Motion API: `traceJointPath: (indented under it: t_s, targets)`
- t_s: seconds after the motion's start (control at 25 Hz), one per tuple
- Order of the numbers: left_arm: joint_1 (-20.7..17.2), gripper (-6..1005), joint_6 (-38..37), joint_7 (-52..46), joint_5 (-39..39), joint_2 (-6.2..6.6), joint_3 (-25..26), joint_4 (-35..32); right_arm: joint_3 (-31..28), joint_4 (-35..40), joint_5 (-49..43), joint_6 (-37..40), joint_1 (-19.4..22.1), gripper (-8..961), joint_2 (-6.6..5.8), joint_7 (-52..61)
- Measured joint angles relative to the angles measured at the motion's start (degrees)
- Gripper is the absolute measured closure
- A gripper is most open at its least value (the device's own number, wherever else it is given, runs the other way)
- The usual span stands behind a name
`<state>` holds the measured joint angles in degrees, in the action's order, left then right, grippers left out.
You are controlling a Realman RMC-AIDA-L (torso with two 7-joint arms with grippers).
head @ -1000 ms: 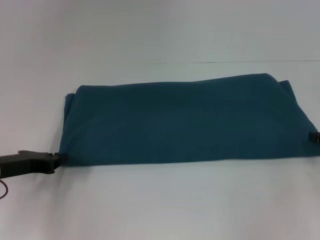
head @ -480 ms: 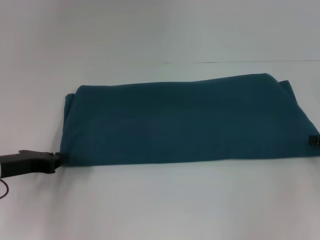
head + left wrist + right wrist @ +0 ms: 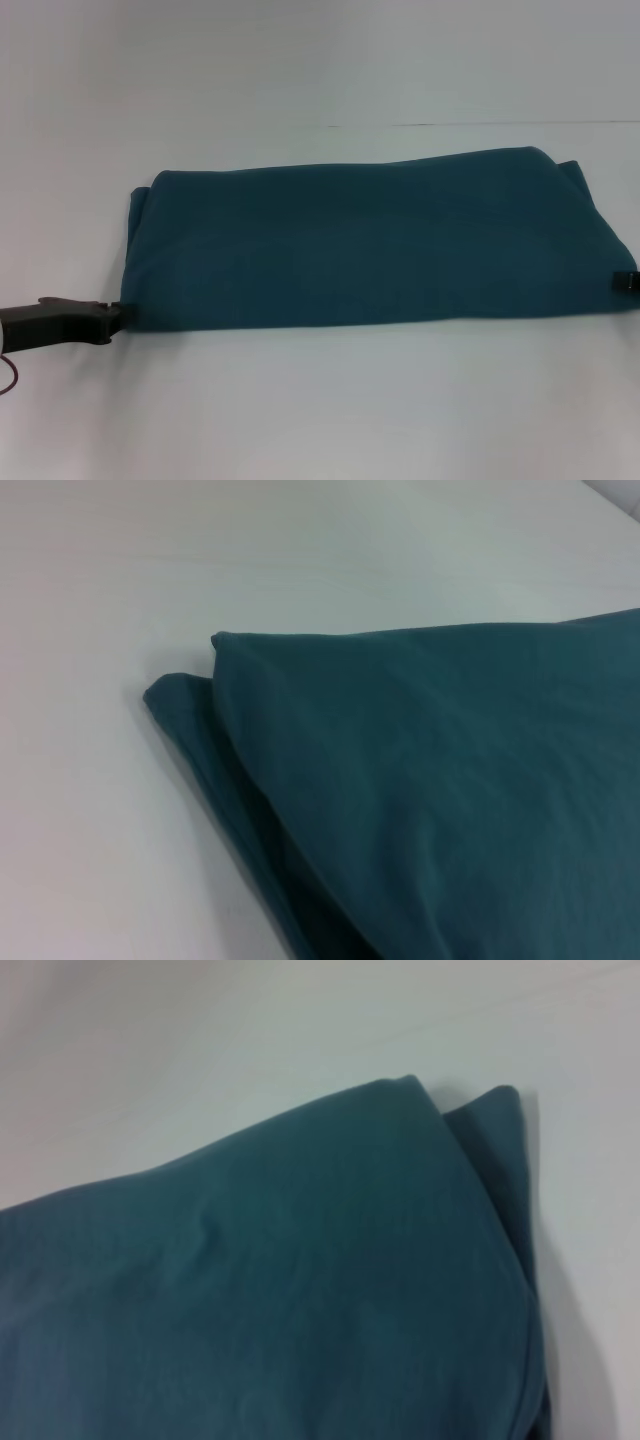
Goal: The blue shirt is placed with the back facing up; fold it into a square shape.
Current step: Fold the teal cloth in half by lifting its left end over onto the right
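The blue shirt lies folded into a long, wide band across the white table, plain side up. Its layered corners fill both wrist views: one end in the left wrist view, the other end in the right wrist view. In the head view my left gripper sits low on the table, touching the shirt's near left corner. Only the tip of my right gripper shows, at the picture's right edge, against the shirt's near right corner.
The white table runs bare in front of the shirt and behind it up to a faint seam. A thin dark red cable loops under the left arm at the left edge.
My right gripper's tip has slipped slightly toward the near edge of the shirt. The left gripper and the shirt have barely moved.
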<state>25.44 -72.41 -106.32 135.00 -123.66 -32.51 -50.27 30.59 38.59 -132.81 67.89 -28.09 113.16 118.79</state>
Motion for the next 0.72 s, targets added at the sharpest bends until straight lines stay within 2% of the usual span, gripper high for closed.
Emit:
traceJointPath:
  t_s: [0.04,0.24,0.72]
  targets:
    - [0.0,979,0.0,0.0,0.0,0.0,0.0,0.0,0.0,0.1,0.1,0.0,0.0,456,0.01,0.0]
    - [0.1,978,-0.1,0.3,0.0,0.0,0.0,0.0,-0.7,0.5,0.2,0.0,0.5,711,0.21,-0.4]
    - [-0.2,971,-0.4,0.2,0.0,0.01,0.2,-0.7,-3.4,0.7,0.3,0.6,1.6,937,-0.06,-1.1]
